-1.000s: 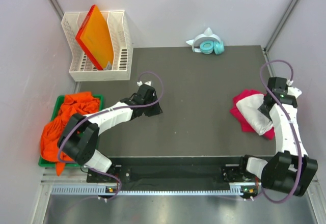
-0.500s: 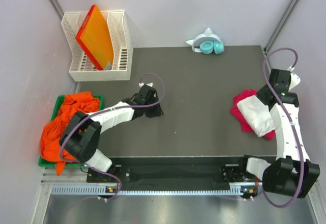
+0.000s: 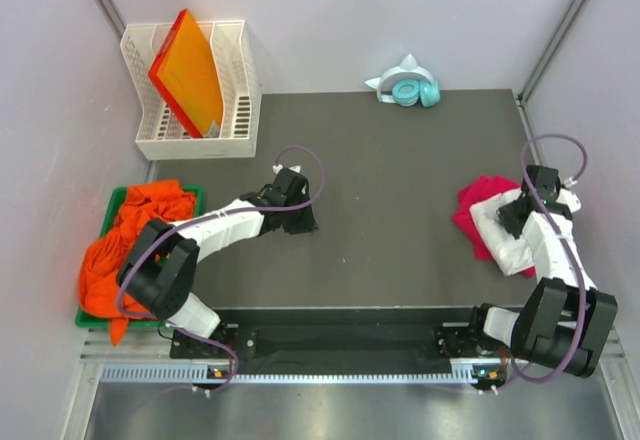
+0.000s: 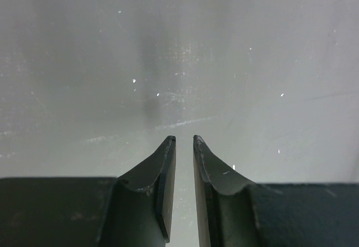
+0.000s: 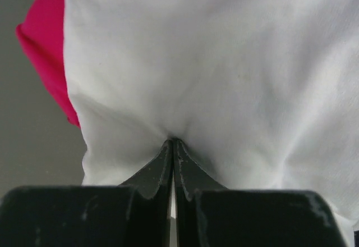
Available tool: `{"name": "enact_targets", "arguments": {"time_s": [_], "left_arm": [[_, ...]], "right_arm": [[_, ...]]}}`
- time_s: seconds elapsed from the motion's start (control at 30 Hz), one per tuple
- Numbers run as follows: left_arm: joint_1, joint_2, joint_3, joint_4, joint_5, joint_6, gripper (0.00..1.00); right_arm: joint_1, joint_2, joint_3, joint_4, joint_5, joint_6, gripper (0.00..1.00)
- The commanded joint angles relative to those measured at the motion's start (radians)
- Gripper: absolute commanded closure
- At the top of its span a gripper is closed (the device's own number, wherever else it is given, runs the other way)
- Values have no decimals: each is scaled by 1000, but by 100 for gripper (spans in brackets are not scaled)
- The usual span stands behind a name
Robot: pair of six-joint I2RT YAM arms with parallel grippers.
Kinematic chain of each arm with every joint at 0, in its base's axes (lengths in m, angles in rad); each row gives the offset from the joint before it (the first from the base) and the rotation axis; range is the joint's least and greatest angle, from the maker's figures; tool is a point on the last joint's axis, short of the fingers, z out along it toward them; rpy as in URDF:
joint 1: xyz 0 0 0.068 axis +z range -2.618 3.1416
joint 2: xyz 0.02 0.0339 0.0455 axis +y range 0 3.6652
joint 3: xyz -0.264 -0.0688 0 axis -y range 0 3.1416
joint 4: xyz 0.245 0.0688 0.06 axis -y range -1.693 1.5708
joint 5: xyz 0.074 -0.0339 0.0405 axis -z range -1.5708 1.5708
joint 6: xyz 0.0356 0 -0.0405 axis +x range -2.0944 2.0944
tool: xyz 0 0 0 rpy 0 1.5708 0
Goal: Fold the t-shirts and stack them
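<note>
My right gripper [image 5: 173,141] is down on the white shirt [image 3: 490,228] near the table's [image 3: 400,180] right edge. Its fingers are pressed together, with the tips dug into a pucker in the cloth. I cannot tell whether any fabric is caught between them. The white shirt lies folded on top of a pink shirt [image 5: 47,50], which sticks out from under it on the left and far sides.

My left gripper [image 4: 184,140] sits low over bare table left of center, well apart from that stack. Its fingers are nearly together with only a thin slit between them, and they hold nothing.

A heap of orange shirts [image 3: 130,225] fills a green bin [image 3: 113,203] off the table's left edge and spills over the bin's near side. Behind it stands a white rack [image 3: 243,80] with an orange folder [image 3: 190,70] leaning in it. Teal headphones [image 3: 412,90] lie at the far edge.
</note>
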Motion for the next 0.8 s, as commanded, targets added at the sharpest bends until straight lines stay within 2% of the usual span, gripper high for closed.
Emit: {"name": "enact_targets", "arguments": {"time_s": [0.0,0.13,0.2,0.27,0.4,0.5,0.63,0.77], "left_arm": [[-3,-31,30,-15,-19,16,76],[-3,-13,36,-18,-16,13,76],[-3,-10,37,-15,-13,13,77],[-3,-11,34,-12,-13,13,77],[-5,-16,25,3,-5,9,77],[-8,-33,7,24,-2,7,76],[-15,-71,-27,35,-9,3,75],[-18,-102,-48,24,-23,-4,75]], "right_arm": [[-99,-19,-66,-16,-19,64,100],[-217,64,-135,-24,-116,46,100],[-220,67,-153,-1,-135,14,100],[-220,21,-175,66,-156,-32,100],[-181,-112,-176,206,-324,-117,99],[-113,-126,-129,281,-400,-148,90],[72,-192,-116,444,-414,-129,62],[177,-156,-20,418,-366,-125,58]]}}
